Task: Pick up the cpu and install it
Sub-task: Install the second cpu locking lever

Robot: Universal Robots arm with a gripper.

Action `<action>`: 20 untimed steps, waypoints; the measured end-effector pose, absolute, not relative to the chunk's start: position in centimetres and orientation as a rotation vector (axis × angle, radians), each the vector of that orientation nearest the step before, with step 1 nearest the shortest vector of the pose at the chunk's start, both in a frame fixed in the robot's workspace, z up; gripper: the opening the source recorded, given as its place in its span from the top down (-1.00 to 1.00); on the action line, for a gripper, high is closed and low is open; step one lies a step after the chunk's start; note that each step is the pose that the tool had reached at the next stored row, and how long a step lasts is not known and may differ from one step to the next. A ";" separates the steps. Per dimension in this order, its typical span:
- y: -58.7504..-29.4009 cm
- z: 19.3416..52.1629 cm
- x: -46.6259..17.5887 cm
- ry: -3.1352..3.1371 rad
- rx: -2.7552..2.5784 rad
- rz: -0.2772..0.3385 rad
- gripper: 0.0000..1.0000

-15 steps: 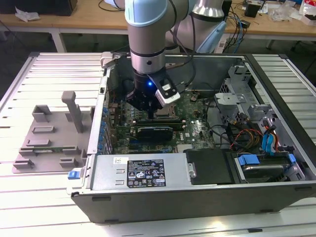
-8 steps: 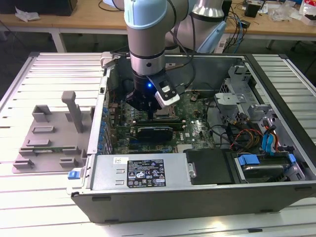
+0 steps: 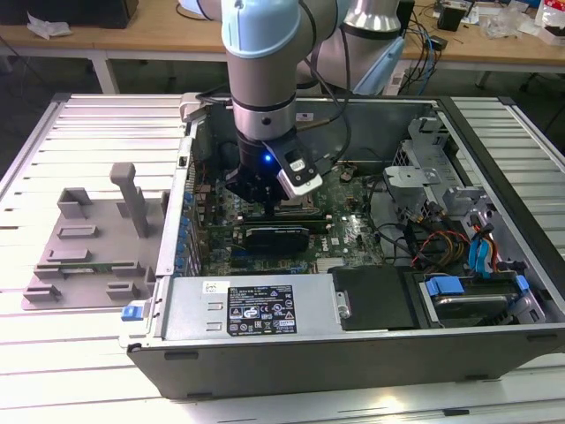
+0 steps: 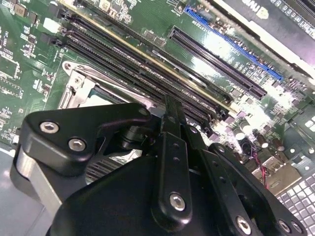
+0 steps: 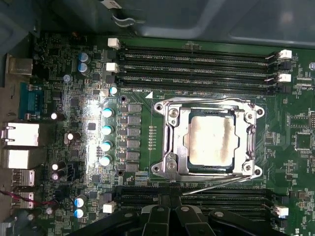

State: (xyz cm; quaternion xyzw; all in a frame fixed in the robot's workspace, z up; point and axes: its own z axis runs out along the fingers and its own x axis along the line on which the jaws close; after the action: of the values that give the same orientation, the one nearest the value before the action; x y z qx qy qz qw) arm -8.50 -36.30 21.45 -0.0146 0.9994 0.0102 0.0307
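The cpu, a flat square chip with a silver-grey top, lies inside the metal socket frame on the green motherboard. A thin wire lever runs along the frame's edge nearest the gripper. My gripper hovers just beside the socket, shut with nothing between its fingers. In the second wrist view the black gripper linkage covers most of the socket frame. In the exterior view the gripper reaches down into the open computer case.
Memory slots flank the socket on two sides. A black card and the power supply sit in front of the gripper. Cables and drive bays crowd the exterior view's right. A grey fixture lies outside the case.
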 end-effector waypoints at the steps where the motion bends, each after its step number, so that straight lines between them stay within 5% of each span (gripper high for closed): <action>1: -36.3 21.4 -8.5 3.080 -0.045 0.035 0.79; 7: -36.7 21.3 -8.5 3.078 -0.044 0.085 0.79; 14: -36.8 20.8 -8.8 3.070 -0.039 0.222 0.79; 20: -37.2 21.9 -8.2 3.079 -0.038 0.225 0.79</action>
State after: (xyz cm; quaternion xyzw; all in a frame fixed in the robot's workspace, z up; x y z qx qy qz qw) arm -8.21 -37.24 21.91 -0.0124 0.9969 0.0729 0.0270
